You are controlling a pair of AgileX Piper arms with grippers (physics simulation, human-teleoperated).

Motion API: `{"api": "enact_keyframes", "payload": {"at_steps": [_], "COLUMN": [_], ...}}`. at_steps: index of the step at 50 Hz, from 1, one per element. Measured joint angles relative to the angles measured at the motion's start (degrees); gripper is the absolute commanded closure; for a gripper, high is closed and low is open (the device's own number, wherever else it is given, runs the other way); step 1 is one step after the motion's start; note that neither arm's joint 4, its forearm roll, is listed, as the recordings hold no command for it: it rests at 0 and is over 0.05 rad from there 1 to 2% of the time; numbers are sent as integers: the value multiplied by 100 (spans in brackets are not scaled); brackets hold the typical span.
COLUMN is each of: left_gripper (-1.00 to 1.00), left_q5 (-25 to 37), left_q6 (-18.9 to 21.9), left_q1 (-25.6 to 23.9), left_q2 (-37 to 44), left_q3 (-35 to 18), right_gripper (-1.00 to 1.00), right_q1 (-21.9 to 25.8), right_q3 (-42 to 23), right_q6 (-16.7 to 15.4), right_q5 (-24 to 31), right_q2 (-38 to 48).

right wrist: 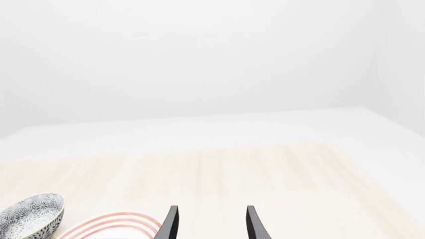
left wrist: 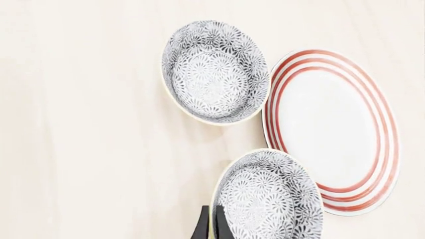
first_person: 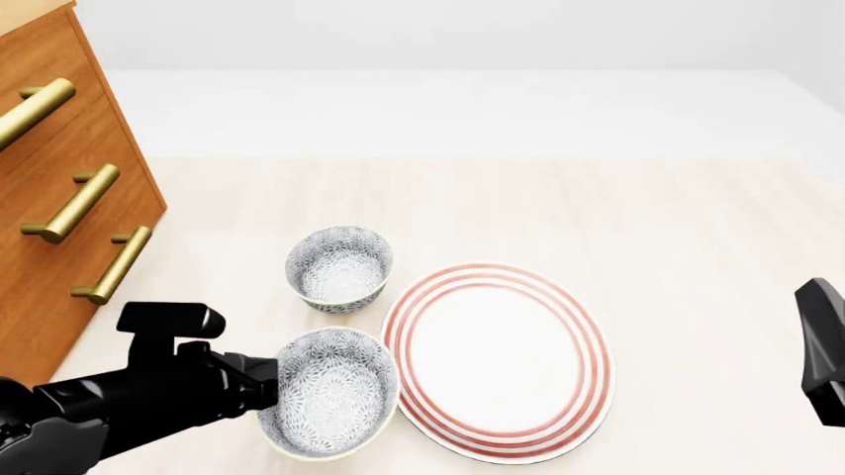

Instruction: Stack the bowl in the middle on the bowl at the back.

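Note:
The bowl in the middle (first_person: 330, 392) is grey-and-white floral with a cream rim. It sits nearest me, left of the plate, and looks slightly tilted. My left gripper (first_person: 271, 384) is shut on its left rim; in the left wrist view one dark finger (left wrist: 201, 226) is outside the rim of that bowl (left wrist: 271, 199) and the other is inside. The bowl at the back (first_person: 339, 265) is a match and stands upright just beyond, also seen from the left wrist (left wrist: 214, 72). My right gripper (right wrist: 211, 226) hangs open and holds nothing, far right of both bowls.
A large white plate with red rings (first_person: 500, 348) lies right of the bowls, almost touching them. A wooden drawer unit with brass handles (first_person: 73, 203) stands at the left edge. My right arm (first_person: 821, 348) shows at the right edge. One patterned bowl (right wrist: 30, 215) shows in the right wrist view.

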Motion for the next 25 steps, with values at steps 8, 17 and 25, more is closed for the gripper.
{"api": "enact_keyframes", "payload": {"at_steps": [8,17,25], "left_gripper": [100,100,100], "left_q5": [162,847,1968], "left_q6": [19,96,186], "left_q1": [26,94,147], "left_q2": [-135,-727,-1623], "left_q3": [-53,-229,-592], "right_gripper": [-100,-100,-100], "right_q1": [11,29,45], "right_q3": [0,3,4], "right_q6": [-21,-54,-89], "right_q5": [2,1,-4], "right_q2": [0,0,0]}}
